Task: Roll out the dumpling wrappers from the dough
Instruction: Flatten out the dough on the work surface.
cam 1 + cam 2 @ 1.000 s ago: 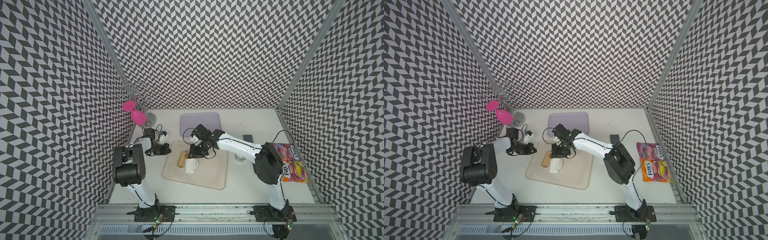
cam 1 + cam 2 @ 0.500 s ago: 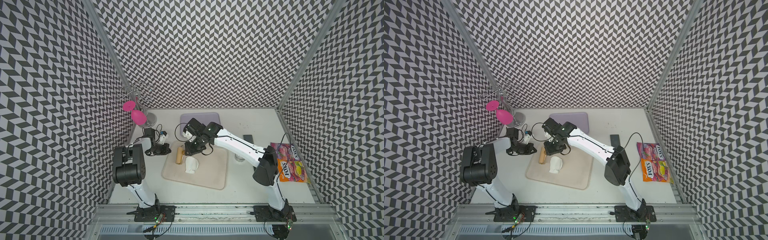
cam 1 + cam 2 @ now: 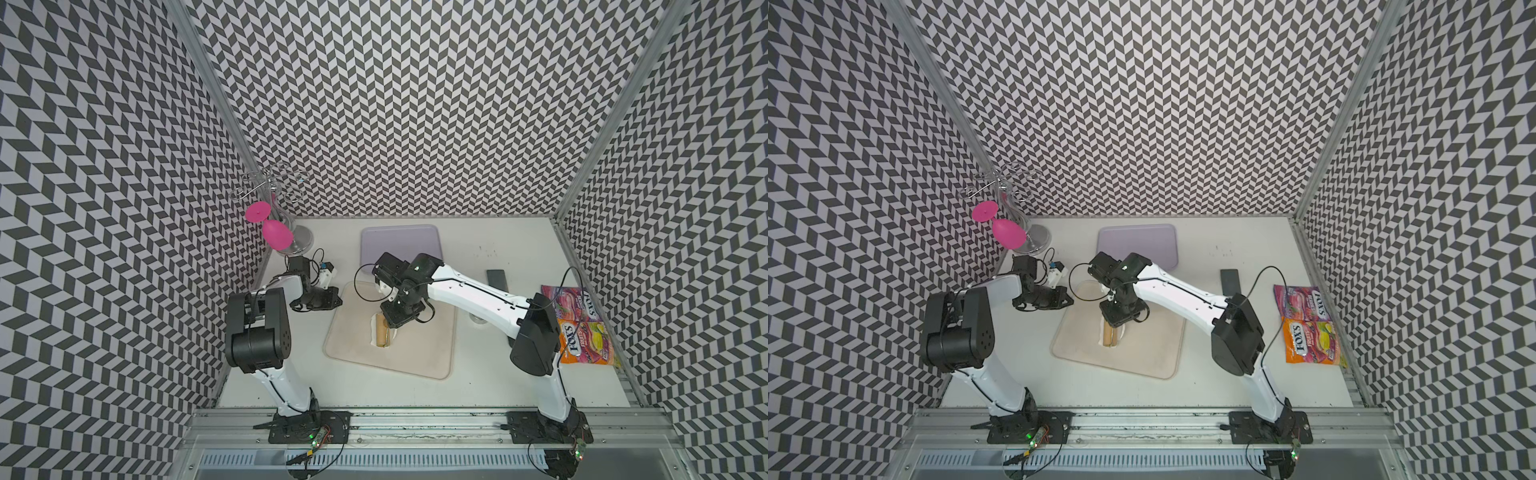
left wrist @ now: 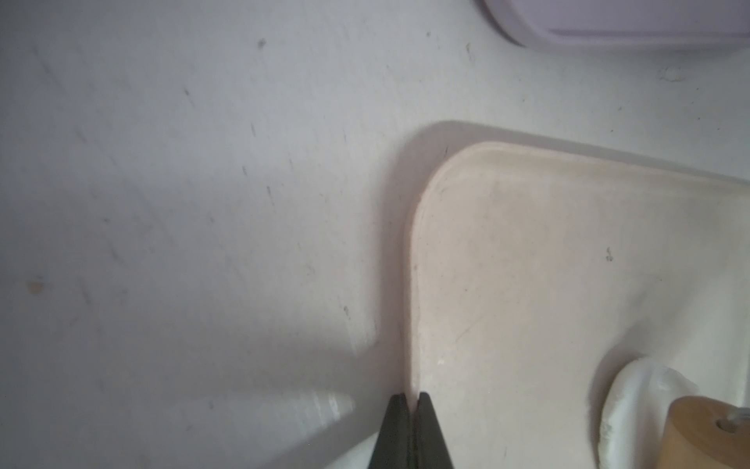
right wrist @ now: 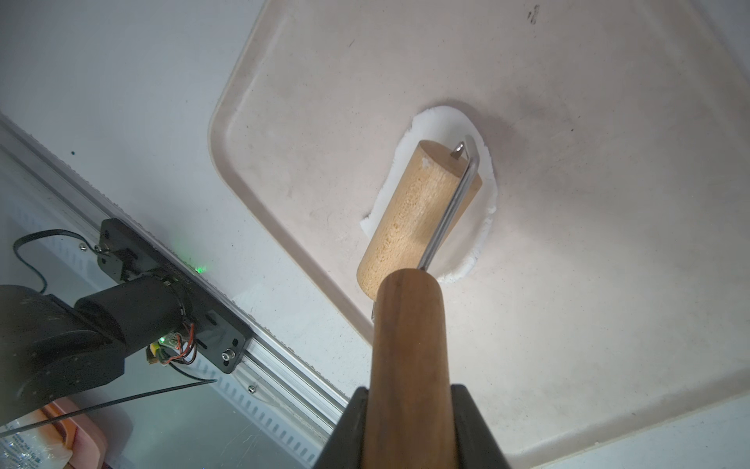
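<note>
At the upper left of both top views a wire rack [image 3: 274,187] holds a pink glass [image 3: 276,235] upside down. Below it, left of centre, the left gripper [image 3: 332,300] lies low with its jaws pressed together on nothing. In the left wrist view its tips [image 4: 412,406] sit right at the rim of the beige tray [image 4: 527,243], though I cannot tell if they touch it.

The tray [image 3: 419,353] fills the middle of the frame. On its left half lies the dough [image 3: 372,326], a small flattened white patch, and its edge shows in the left wrist view too [image 4: 633,381]. A wooden roller [image 3: 381,332] rests on it. In the right wrist view the barrel [image 5: 410,219] covers most of the dough [image 5: 436,122], with white showing along both sides.

The right gripper [image 3: 397,318] reaches down from the upper right and pinches the roller's darker handle [image 5: 410,345] between its 2 black fingers [image 5: 353,410].

Behind the arm sits a lilac tray [image 3: 399,243]. Farther right are a dark flat slab [image 3: 497,279] and 2 candy bags [image 3: 582,324] near the right wall.
</note>
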### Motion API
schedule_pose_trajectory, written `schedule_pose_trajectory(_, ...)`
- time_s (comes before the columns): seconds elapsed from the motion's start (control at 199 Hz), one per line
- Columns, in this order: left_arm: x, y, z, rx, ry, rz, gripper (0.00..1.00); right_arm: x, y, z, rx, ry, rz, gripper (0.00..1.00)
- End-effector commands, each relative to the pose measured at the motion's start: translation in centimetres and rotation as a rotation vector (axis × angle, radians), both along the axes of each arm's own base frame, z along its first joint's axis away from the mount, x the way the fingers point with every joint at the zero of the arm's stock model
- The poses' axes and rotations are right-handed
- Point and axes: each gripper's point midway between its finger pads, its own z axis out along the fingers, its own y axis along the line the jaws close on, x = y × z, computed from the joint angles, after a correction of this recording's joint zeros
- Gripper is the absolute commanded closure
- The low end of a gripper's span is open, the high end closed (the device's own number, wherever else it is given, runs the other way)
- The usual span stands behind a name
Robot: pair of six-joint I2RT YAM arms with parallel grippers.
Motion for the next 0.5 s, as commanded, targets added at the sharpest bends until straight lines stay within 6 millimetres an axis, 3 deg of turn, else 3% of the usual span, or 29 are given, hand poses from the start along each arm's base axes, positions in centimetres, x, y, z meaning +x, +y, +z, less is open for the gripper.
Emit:
schedule_pose_trajectory(0.0,-1.2,-0.6,-0.3,-0.018,0.036,-0.017,1.00,0.3,-0.1,-2.3,-0.044,0.012,0.004,1.00)
schedule_pose_trajectory(0.497,-1.2,-0.5,-0.5,-0.016,0.039,-0.015,1.00,1.8,-4.0,-8.8,-0.096,0.198,-0.124,1.00)
